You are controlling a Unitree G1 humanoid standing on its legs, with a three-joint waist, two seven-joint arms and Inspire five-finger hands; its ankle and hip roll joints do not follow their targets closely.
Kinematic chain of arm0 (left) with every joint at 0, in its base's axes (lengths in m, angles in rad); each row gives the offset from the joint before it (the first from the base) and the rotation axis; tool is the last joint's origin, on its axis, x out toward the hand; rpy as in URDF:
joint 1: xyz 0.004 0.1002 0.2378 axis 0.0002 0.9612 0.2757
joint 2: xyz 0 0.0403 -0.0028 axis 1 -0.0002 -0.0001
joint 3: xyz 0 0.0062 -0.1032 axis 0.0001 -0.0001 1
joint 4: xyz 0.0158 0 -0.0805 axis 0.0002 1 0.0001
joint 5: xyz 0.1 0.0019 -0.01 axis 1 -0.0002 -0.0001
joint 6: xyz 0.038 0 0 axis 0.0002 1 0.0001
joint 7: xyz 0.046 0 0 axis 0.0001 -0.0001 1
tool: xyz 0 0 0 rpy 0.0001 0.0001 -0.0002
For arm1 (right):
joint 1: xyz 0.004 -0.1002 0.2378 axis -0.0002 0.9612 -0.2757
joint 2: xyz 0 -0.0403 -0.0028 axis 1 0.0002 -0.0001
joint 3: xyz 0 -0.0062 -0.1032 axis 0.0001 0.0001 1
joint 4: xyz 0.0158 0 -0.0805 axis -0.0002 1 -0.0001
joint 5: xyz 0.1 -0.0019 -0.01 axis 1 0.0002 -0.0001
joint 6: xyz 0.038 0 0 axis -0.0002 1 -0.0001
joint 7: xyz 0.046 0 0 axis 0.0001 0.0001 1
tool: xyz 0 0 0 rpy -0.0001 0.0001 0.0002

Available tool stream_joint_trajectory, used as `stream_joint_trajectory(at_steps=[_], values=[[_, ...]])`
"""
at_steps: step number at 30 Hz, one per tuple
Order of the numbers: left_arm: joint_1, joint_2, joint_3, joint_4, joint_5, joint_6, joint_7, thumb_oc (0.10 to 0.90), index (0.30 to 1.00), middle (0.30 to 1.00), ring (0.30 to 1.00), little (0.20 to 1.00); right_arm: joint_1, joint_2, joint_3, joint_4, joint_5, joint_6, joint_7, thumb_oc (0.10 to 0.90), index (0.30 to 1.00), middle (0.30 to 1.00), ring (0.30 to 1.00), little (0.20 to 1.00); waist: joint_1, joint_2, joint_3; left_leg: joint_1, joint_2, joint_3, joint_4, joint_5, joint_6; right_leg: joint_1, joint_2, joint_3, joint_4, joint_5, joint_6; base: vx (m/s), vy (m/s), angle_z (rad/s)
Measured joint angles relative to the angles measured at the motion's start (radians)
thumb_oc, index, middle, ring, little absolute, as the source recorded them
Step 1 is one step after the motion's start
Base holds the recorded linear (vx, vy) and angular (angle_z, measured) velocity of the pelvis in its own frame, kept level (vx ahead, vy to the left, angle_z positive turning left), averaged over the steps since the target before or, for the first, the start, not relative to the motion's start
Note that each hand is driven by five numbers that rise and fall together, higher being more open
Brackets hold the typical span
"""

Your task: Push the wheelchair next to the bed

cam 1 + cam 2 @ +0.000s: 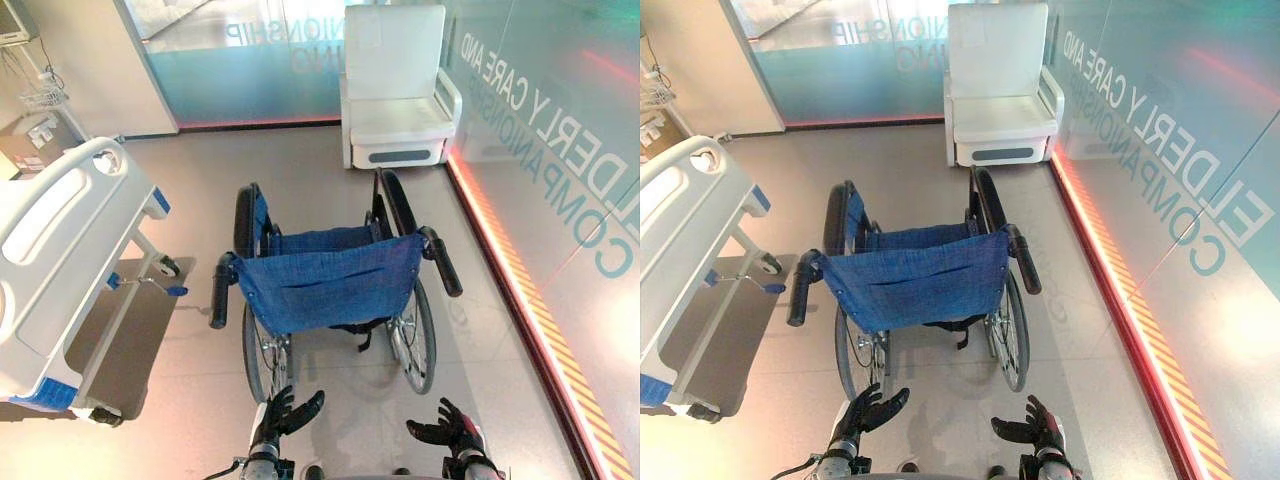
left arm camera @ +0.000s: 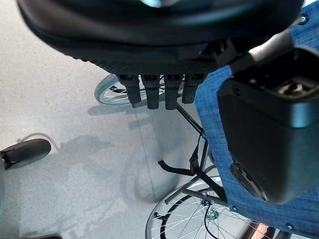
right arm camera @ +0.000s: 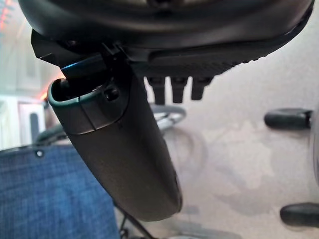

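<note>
Bed (image 1: 60,230): white, blue trim, on the left. Wheelchair (image 1: 330,280): mid-floor, right of the bed and apart from it; blue fabric back, black push handles (image 1: 445,268), spoked wheels. Left hand (image 1: 282,412) and right hand (image 1: 450,430): behind the wheelchair, fingers spread, holding nothing.

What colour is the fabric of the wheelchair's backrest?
Blue, with a denim-like weave. The backrest shows best in the left eye view.

Wheelchair (image 1: 330,285) right of bed (image 1: 60,250), before armchair (image 1: 395,85)
</note>
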Motion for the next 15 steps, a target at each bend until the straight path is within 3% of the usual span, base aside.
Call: stream_joint_trajectory(at_steps=[15], values=[[0.0, 0.0, 0.001, 0.0, -0.034, 0.0, -0.027, 0.8, 0.9, 0.9, 0.9, 0.9, -0.003, -0.007, 0.0, -0.041, 0.005, -0.016, 0.002, 0.8, 0.9, 0.9, 0.9, 0.9, 0.003, 0.002, 0.001, 0.002, 0.0, -0.002, -0.006, 0.0, 0.0, 0.004, 0.0, -0.003, -0.002, 0.0, 0.001, 0.0, 0.0, 0.0]])
